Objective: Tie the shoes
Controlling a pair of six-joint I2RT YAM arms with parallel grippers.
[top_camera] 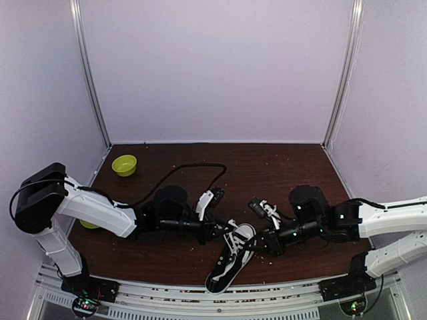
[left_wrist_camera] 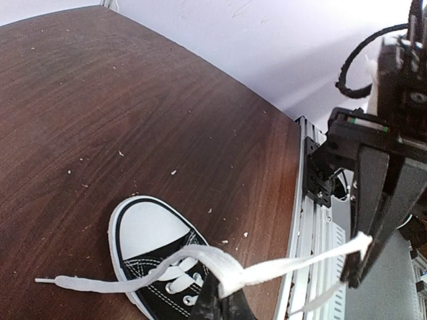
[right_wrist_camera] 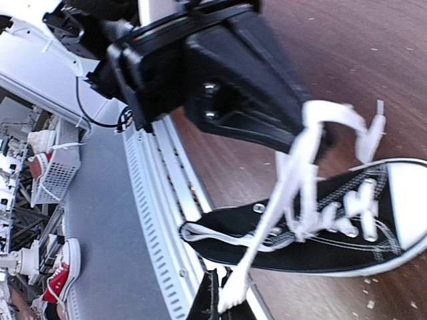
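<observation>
Top camera looks steeply down over the dark wooden table [top_camera: 287, 163] — both wrist cameras, far nearer, share the black white-laced canvas sneaker [left_wrist_camera: 147, 233].

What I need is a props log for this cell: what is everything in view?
sneaker: one, black canvas, white sole and toe cap, near table edge
laces: white, lifted off the sneaker, stretched between both grippers
bowl: one, lime green, table's far left
green object: one, mostly hidden behind the left arm
specks: many, pale, scattered on table
table: one, dark brown wood
red sneaker: one, off the table
left gripper: black, shut on laces
right gripper: black, shut on laces
</observation>
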